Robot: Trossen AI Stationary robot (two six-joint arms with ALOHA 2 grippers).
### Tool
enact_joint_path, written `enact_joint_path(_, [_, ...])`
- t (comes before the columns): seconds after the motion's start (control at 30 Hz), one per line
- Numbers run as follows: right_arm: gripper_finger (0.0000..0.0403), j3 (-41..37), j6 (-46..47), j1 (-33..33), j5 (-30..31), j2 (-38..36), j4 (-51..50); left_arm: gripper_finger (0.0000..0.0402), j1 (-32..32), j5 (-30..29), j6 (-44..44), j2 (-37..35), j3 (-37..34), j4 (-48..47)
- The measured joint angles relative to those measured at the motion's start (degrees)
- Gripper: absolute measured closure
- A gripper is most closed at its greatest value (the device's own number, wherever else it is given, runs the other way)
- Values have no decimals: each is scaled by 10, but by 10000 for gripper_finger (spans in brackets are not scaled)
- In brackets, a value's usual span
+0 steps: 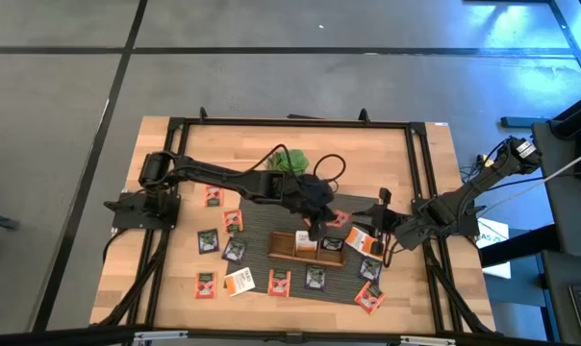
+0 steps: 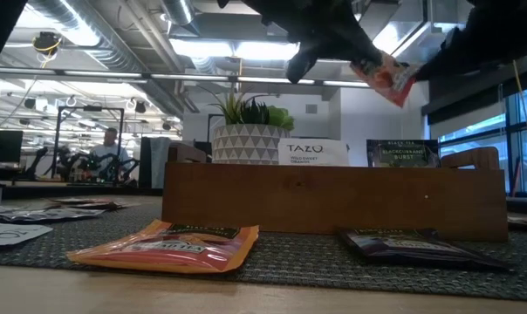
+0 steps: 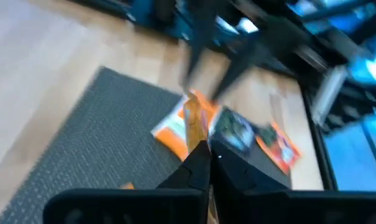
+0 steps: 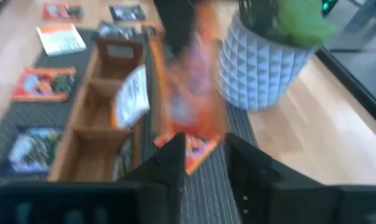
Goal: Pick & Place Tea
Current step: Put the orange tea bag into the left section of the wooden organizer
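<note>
Currently an orange sachet is held in the air above the tray, pinched between the closed fingers of the left hand. In the left wrist view the two fingers meet on the sachet's edge, so the grip is judged to be a thin-edge pinch. The right hand sits at the sachet with its fingers parted and the sachet still between them; a hand-over between the arms appears to be under way, though that is a judgement only.

The sachet hangs tilted from its pinched corner in the low view, which suggests a very light, thin, flexible packet. Its foil-like face is likely to be slippery, and it is expected to bend or flutter if moved quickly. A grip on a sealed edge or corner is judged best, since the middle is soft.

Other sachets lie flat on the mat and on the bare surface around the tray; being flat, they offer little edge to get under. Two sachets stand upright in the tray compartments, one labelled TAZO. A plant pot stands behind the tray.
</note>
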Motion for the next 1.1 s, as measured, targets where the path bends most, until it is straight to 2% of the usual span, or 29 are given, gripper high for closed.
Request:
enact_joint_path(0.13, [241, 0, 30, 0, 0, -8, -56, 399, -2, 29, 41, -16, 0, -75])
enact_joint_path(0.27, [220, 0, 42, -1, 1, -12, -70, 399, -8, 35, 59, -25, -1, -150])
enact_joint_path(0.7, [214, 0, 56, -31, 1, -10, -66, 399, -16, 44, 145, -40, 0, -386])
enact_joint_path(0.83, [214, 0, 56, -44, 1, -10, -65, 399, -15, 44, 147, -40, 0, -404])
enact_joint_path(0.97, [214, 0, 63, -57, 1, -10, -65, 399, -17, 79, 171, -32, 0, -405])
enact_joint_path(1.1, [214, 0, 71, -67, 1, -10, -65, 399, -24, 78, 191, -27, 0, -409])
